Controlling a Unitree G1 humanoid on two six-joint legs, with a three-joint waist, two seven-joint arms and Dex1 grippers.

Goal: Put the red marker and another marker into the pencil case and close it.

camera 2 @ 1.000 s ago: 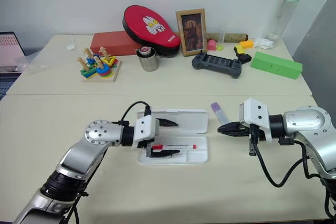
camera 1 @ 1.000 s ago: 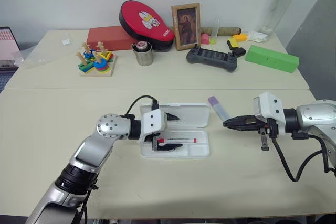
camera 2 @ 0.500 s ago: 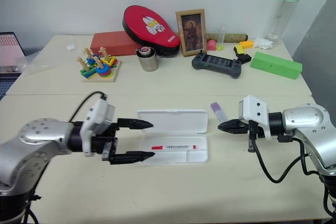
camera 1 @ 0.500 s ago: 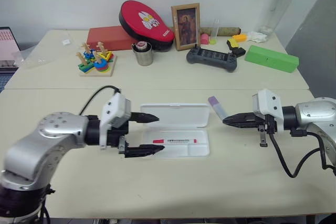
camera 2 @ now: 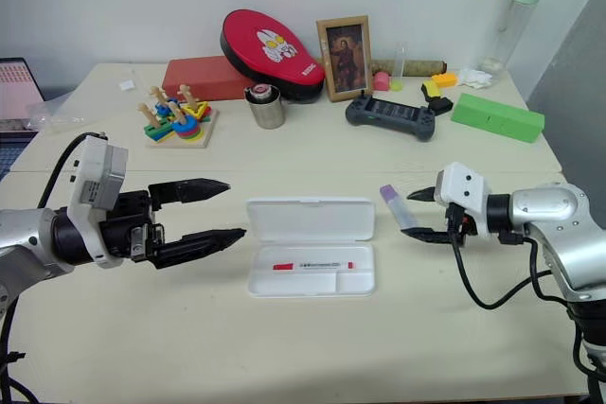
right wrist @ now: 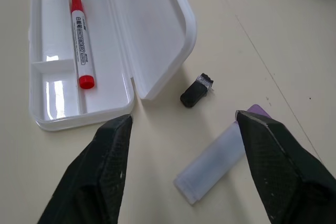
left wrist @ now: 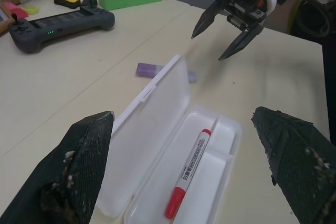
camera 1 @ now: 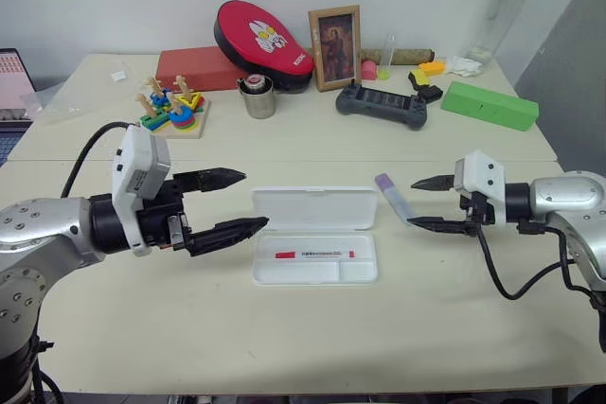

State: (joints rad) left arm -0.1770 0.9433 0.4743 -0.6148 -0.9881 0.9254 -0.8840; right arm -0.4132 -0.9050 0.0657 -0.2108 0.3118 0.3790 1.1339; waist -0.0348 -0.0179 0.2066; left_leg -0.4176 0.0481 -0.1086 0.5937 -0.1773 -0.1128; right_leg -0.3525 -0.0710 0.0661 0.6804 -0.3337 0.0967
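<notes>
Two grippers, both jaws apart, both empty. Left gripper (camera 1: 230, 202) hovers left of pencil case (camera 1: 313, 234). Case open, lid tilted up on far side; red marker (camera 1: 313, 254) lies inside tray. Lilac marker (camera 1: 394, 196) on table right of case, just beside right gripper (camera 1: 414, 203). Small black piece (right wrist: 196, 93) between case and lilac marker.

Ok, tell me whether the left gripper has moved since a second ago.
Yes. The left gripper has pulled back leftward off the pencil case, leaving the red marker inside.

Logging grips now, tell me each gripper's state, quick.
Left gripper: open, empty.
Right gripper: open, empty, by the lilac marker.
</notes>
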